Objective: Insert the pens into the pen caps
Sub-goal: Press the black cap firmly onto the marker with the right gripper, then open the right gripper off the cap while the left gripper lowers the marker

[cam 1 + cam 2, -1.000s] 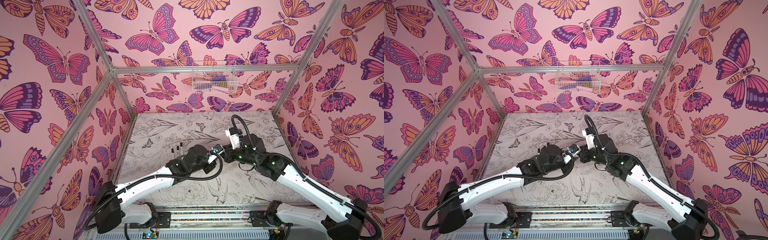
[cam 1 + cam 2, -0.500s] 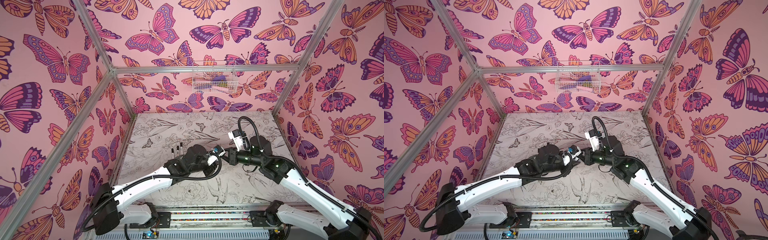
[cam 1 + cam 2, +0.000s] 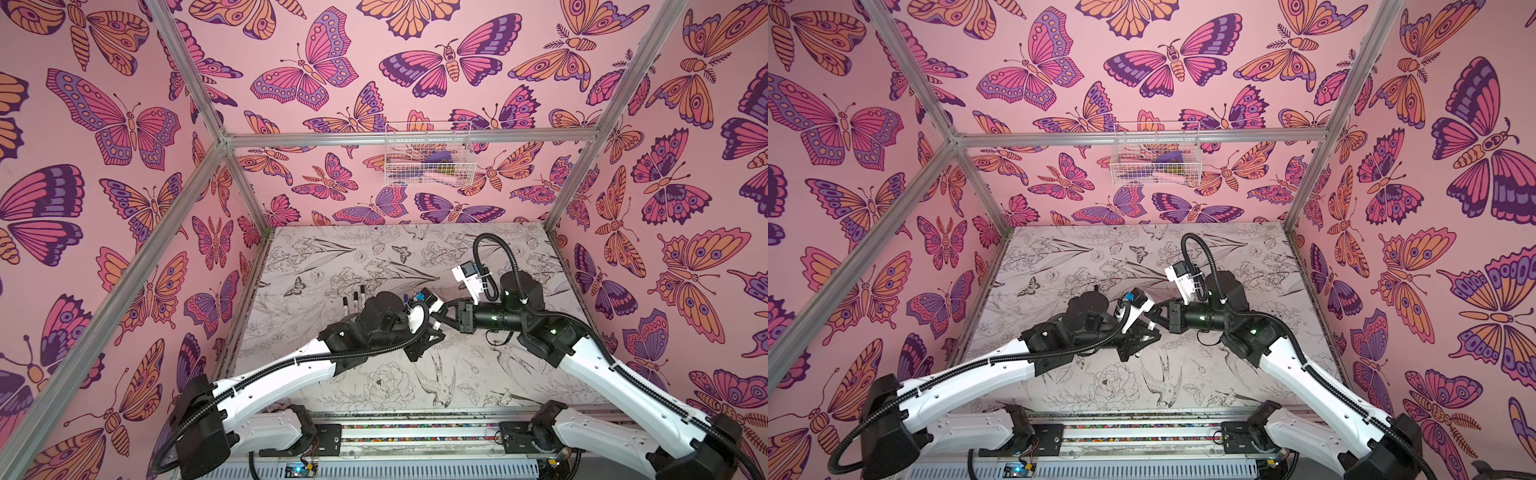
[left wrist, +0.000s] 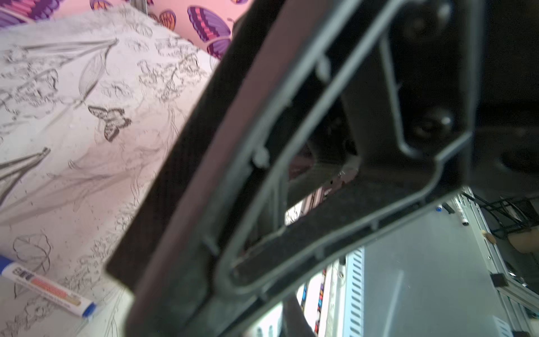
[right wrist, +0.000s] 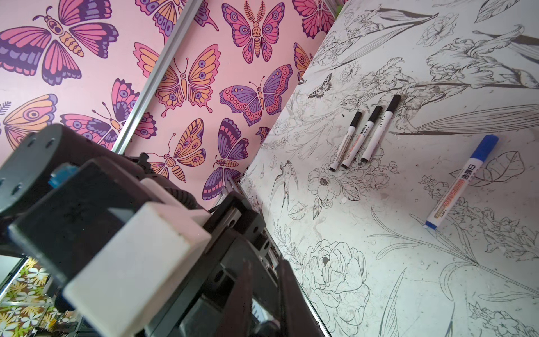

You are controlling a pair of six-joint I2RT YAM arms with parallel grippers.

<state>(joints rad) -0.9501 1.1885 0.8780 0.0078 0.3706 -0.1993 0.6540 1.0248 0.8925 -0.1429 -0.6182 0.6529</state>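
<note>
**Inspector:** What is recorded from the top views?

**Recorder:** The left gripper (image 3: 434,332) and right gripper (image 3: 444,312) are found tip to tip above the table (image 3: 374,249), just beside the blue-capped pen (image 3: 405,297). The left jaws are open and the right jaws nearly closed, but what is pinched cannot be made out. The head-on meeting is judged to serve pressing a pen and a cap together along one line. In a top view, three black-capped pens (image 3: 354,300) are laid side by side, left of the blue-capped pen. They are judged to have been set clear of the work.

**Inspector:** And the left wrist view?

**Recorder:** Most of it is filled by a blurred dark finger (image 4: 180,210), and no held item is shown. The blue-capped pen (image 4: 46,287) is seen flat on the table.

**Inspector:** The right wrist view?

**Recorder:** The right gripper's jaws are seen nearly together, with their contents hidden. Four pens are confirmed capped. The black-capped pens (image 5: 364,134) lie parallel, apart from the blue-capped pen (image 5: 463,181). No fifth pen or cap is seen, so one capping is judged outstanding.
</note>
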